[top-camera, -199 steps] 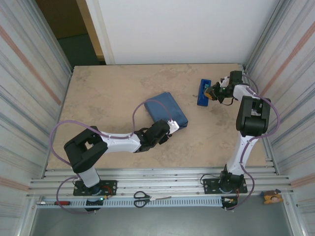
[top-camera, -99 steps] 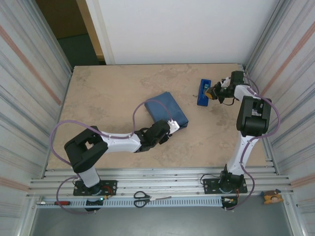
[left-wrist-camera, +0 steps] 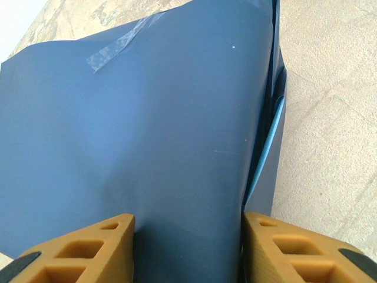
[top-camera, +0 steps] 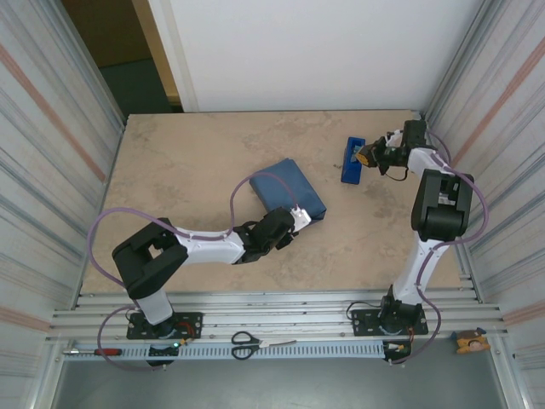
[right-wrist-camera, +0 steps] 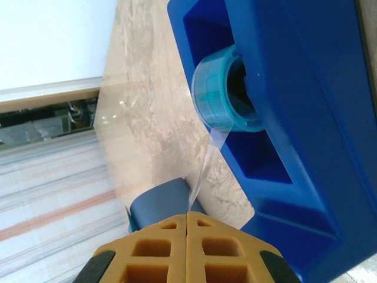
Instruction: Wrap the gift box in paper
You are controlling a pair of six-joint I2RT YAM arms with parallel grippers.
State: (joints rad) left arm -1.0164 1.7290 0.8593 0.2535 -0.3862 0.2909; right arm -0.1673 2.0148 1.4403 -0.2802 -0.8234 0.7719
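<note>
Box: not seen itself, judged to be inside the folded paper (top-camera: 285, 189), mid-table (top-camera: 187, 162), slightly right of centre.
Paper: dark face out, folded over into a flat parcel; one tape piece (left-wrist-camera: 115, 47) already holds a seam at the far end, and a fold at the right edge shows its light face.
Left gripper (left-wrist-camera: 185, 236): at the parcel's near-right corner, jaws part-way apart with paper between them; cannot tell whether it squeezes or only rests there.
Right gripper (right-wrist-camera: 187, 219): clenched on the free end of a tape strip (right-wrist-camera: 206, 159), far right, just beside the dispenser (top-camera: 349, 162).
Just changed: the right jaws have closed fully in the last second, and the wrist has risen a little, still beside the dispenser. The strip now runs taut from the roll (right-wrist-camera: 221, 88) to the fingers. The parcel and left arm have not moved.
Meaning: folding looks largely done; this is likely a fresh length of tape being pulled out to seal another seam, while the left arm steadies the parcel.
Risk: the strip may slip out or curl back on itself before it is cut.
</note>
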